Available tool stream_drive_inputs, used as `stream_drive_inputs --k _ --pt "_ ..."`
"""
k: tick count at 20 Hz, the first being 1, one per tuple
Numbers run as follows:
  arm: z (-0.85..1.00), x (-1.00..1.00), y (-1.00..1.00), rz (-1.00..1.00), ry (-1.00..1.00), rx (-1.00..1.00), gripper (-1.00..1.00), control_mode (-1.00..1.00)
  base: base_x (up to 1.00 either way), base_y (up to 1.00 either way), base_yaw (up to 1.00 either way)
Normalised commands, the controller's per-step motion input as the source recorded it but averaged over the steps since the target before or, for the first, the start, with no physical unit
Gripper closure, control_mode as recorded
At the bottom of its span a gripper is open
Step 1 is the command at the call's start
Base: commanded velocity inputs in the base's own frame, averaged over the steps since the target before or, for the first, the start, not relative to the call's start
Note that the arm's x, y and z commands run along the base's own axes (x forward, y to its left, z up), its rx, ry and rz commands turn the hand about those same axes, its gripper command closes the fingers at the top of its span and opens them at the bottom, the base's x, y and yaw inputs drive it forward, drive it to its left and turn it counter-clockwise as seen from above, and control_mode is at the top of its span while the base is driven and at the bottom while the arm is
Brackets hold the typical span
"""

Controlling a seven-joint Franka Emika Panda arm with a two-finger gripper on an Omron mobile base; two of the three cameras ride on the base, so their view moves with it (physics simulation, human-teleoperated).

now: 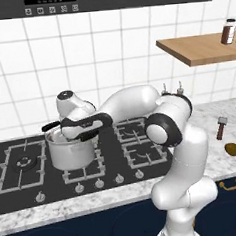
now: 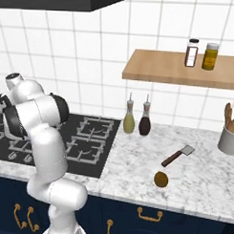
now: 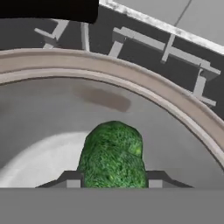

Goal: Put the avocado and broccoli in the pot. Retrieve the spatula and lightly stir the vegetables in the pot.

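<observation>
My gripper (image 3: 113, 180) is shut on the broccoli (image 3: 113, 148), a bumpy green clump held between the two fingertips, low inside the pot (image 3: 144, 89). From the left base view the hand (image 1: 83, 125) dips into the steel pot (image 1: 70, 153) on the middle part of the hob. The avocado (image 1: 233, 149) (image 2: 160, 178), a brownish oval, lies on the marble counter to the right. The spatula (image 1: 221, 127) (image 2: 177, 156), grey blade and dark brown handle, lies just behind it.
The black hob (image 1: 138, 153) has free burners right of the pot. Two bottles (image 2: 137, 120) stand at the wall by the hob's right edge. A utensil holder (image 2: 229, 139) sits far right. A wooden shelf (image 2: 182, 68) with jars hangs above the counter.
</observation>
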Motion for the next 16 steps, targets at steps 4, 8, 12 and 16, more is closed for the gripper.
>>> stream_drive_inputs --k 4,8,12,16 --pt "-0.25 0.03 0.07 0.00 0.00 -0.02 -1.00 -1.00 0.00 0.00 0.00" --pt "0.00 -0.37 0.01 0.00 -0.02 0.00 -1.00 -1.00 0.00 0.00 0.00" --pt "0.06 -0.15 -0.14 0.00 -0.01 0.00 -1.00 -1.00 0.00 0.00 0.00" --pt "0.55 -0.52 -0.56 0.00 -0.02 0.01 -1.00 -1.00 0.00 0.00 0.00"
